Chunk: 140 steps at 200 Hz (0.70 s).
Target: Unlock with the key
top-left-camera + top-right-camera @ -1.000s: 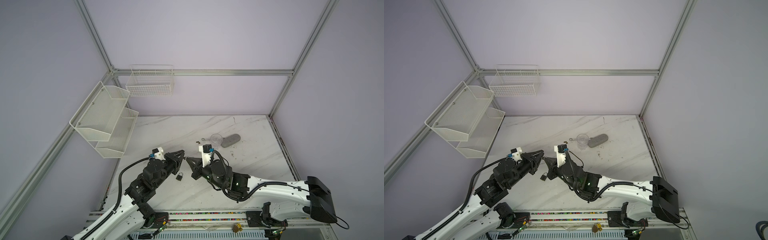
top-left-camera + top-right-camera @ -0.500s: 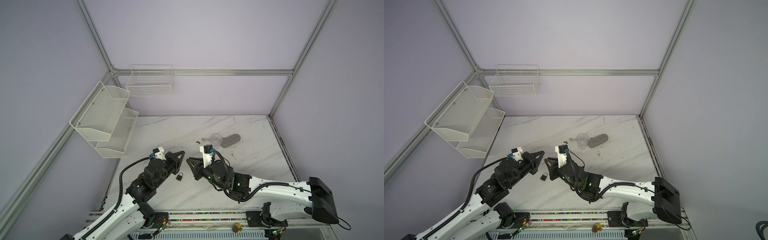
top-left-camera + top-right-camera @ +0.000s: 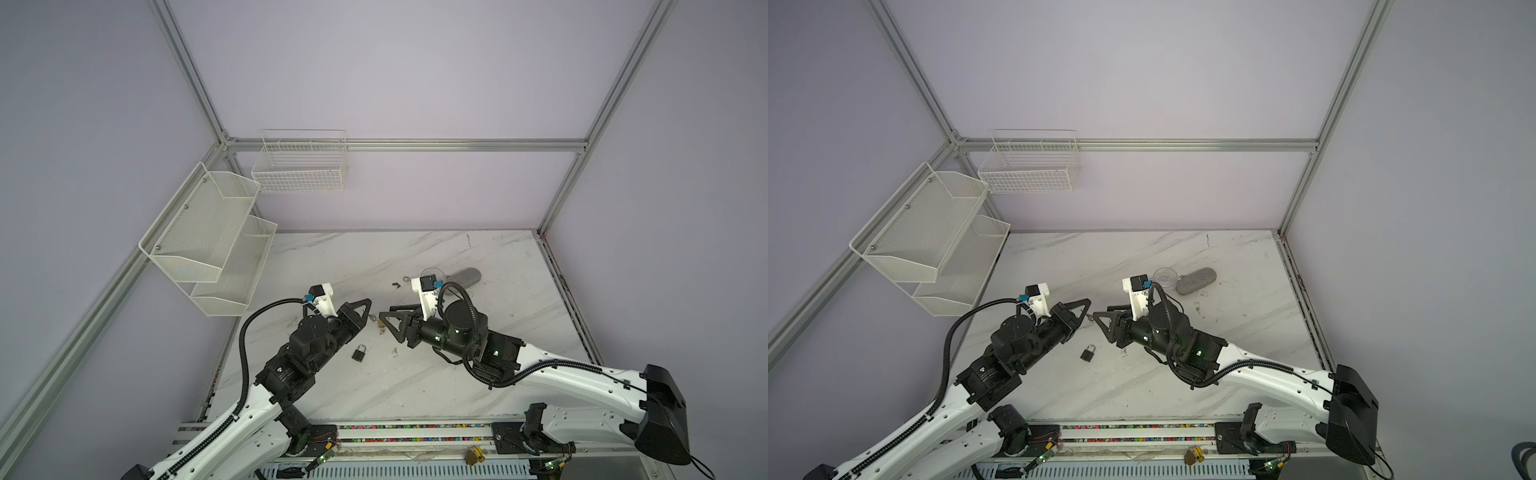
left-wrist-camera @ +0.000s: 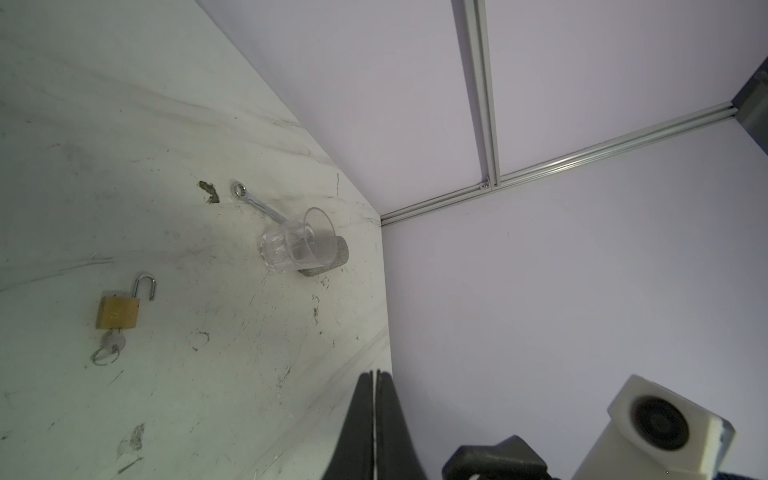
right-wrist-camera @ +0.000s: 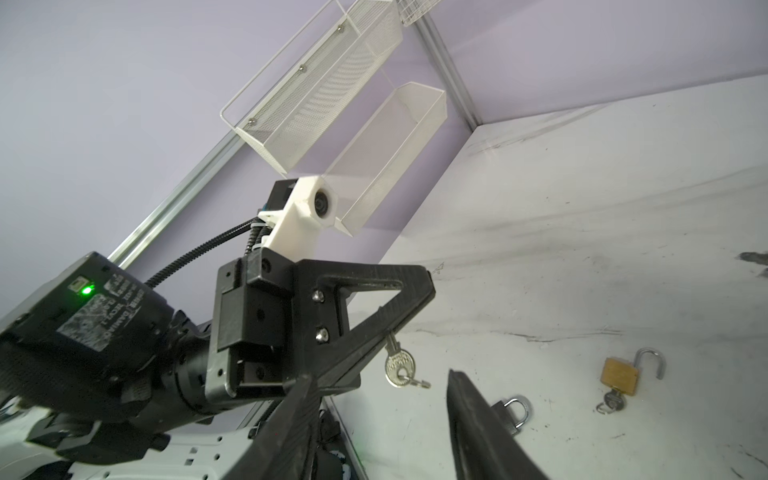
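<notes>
One small silver key (image 5: 398, 362) hangs pinched in left gripper (image 3: 368, 303) jaws; right gripper (image 3: 385, 314) jaws spread above white marble tabletop (image 3: 415, 386).

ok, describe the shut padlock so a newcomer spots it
On the marble table, look beside the left gripper, towards the front edge. The dark padlock lies there, shackle closed; the brass padlock nearby is open with a key in it.
</notes>
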Motion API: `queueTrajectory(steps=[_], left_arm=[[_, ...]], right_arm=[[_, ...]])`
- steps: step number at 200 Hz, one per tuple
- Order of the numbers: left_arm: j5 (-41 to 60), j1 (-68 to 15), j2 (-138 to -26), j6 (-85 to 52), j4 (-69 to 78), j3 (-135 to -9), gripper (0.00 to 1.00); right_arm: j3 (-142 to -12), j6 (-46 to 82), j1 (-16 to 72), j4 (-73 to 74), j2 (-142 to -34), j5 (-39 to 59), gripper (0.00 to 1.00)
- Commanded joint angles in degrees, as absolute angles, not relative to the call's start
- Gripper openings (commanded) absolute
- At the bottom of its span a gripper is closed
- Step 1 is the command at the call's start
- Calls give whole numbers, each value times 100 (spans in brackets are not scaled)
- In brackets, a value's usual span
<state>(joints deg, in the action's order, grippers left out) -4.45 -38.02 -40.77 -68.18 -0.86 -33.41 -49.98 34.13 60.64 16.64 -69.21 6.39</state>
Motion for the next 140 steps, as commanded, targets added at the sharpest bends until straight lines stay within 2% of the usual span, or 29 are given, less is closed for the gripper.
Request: queueTrajectory(steps=[1, 16, 41, 140], left_arm=[[-16, -3744, -4158, -6050, 874, -2969, 0], [70, -3744, -4215, -5894, 1104, -2929, 0], [252, -3736, -4318, -5736, 1397, -2898, 0], [201, -3736, -4490, -5686, 1944, -2696, 0]], right_arm=[[-5086, 3876, 5761, 1582, -6896, 1892, 52], [-5026, 3983, 5528, 1656, -6925, 2205, 49], [-5075, 4063, 5298, 1749, -7108, 2645, 49], [-4886, 4455, 5074, 2461, -7564, 3080, 40]])
